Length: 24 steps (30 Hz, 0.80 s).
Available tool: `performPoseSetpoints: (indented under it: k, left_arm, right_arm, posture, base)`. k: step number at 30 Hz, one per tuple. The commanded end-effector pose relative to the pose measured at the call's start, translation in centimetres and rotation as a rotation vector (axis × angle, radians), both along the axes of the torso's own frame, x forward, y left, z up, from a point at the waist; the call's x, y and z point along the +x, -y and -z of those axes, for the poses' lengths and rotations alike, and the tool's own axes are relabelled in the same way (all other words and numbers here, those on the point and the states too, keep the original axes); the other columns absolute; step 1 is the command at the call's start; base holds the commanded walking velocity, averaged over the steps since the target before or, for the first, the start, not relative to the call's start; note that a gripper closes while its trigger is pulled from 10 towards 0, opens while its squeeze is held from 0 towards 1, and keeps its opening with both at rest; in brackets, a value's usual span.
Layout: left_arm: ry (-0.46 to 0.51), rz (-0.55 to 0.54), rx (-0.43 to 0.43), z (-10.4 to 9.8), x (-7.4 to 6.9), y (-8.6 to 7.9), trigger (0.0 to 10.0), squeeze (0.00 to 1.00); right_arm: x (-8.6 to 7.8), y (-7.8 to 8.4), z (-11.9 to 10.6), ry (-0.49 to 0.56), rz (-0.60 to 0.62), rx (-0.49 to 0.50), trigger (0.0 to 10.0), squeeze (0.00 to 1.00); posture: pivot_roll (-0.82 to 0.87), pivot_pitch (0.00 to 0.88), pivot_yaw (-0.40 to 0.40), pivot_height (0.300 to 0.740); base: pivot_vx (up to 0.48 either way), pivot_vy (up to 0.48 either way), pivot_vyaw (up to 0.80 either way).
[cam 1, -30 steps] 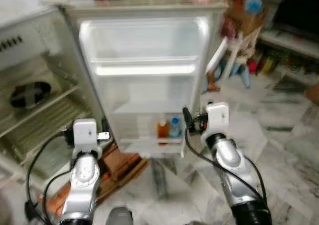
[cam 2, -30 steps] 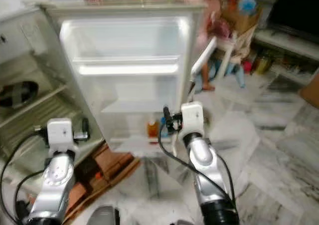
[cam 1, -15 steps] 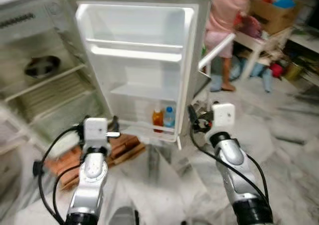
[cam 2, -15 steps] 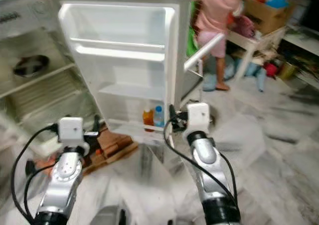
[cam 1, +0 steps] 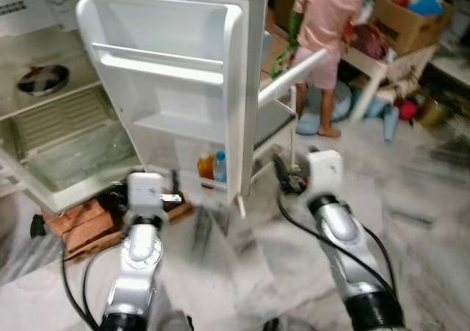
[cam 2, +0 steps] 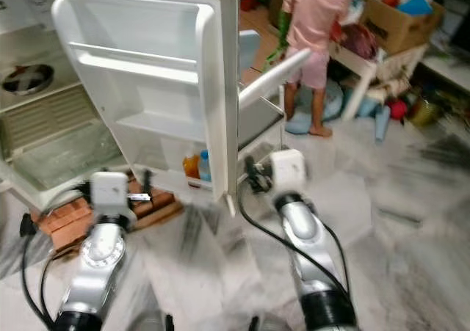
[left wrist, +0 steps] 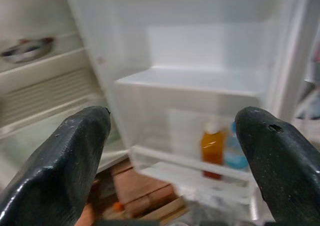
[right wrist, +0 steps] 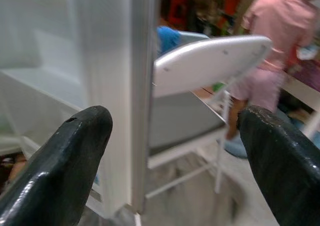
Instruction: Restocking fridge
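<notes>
The white fridge door (cam 1: 169,89) stands wide open in front of me. Its bottom rack holds an orange bottle (cam 1: 205,166) and a blue-capped water bottle (cam 1: 219,166); its upper racks look bare. The same orange bottle (left wrist: 212,146) stands ahead of my left gripper (left wrist: 172,115), which is open and holds nothing. That left gripper (cam 1: 174,180) hovers low in front of the door. My right gripper (cam 1: 281,173) is past the door's outer edge, and this right gripper (right wrist: 174,113) is open and holds nothing too.
The fridge cabinet (cam 1: 73,155) is open on the left, with a metal bowl (cam 1: 42,79) on a shelf and bricks (cam 1: 81,221) under it. A white folding stand (cam 1: 294,67) leans behind the door. A person (cam 1: 323,23) stands at a cluttered table beyond. The floor is marble.
The whole picture has shifted, so the camera moved: the fridge door now lies further left and more edge-on. Both grippers stay open and empty in front of me.
</notes>
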<state>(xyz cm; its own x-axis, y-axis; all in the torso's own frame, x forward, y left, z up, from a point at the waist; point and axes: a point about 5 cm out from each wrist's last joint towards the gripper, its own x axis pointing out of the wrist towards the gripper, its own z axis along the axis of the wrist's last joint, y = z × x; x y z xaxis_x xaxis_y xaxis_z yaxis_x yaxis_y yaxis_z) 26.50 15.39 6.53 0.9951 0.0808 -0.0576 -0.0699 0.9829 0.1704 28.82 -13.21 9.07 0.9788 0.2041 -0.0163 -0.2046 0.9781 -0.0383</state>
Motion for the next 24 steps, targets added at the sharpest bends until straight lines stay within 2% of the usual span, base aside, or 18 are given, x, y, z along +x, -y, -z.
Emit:
performPoseSetpoints:
  k: [1, 5, 19, 24]
  left_arm:
    - [-0.010, -0.021, 0.017, 0.18, -0.16, -0.82, 10.0, 0.00]
    - [-0.008, -0.024, 0.012, 0.20, -0.20, -0.82, 10.0, 0.00]
    - [0.019, -0.023, -0.003, -0.13, -0.63, -1.18, 10.0, 0.00]
    - [0.029, -0.017, -0.040, -0.21, -0.77, -1.44, 10.0, 0.00]
  right_arm:
    - [0.13, -0.98, -0.45, 0.020, -0.035, 0.008, 10.0, 0.00]
    - [0.20, -1.02, -0.46, 0.020, -0.043, 0.014, 10.0, 0.00]
    - [0.02, -0.96, -0.24, 0.022, -0.051, 0.020, 10.0, 0.00]
    - [0.09, -0.54, -0.29, 0.028, -0.029, 0.039, 10.0, 0.00]
  posture:
    - [0.05, 0.046, 0.019, 0.740]
    - [0.05, 0.047, 0.018, 0.740]
    - [0.05, 0.056, 0.023, 0.740]
    - [0.05, 0.056, 0.021, 0.740]
  base:
    - [0.000, -0.439, 0.80]
    - [0.120, -0.379, 0.79]
    - [0.000, 0.000, 0.78]
    - [0.053, 0.000, 0.08]
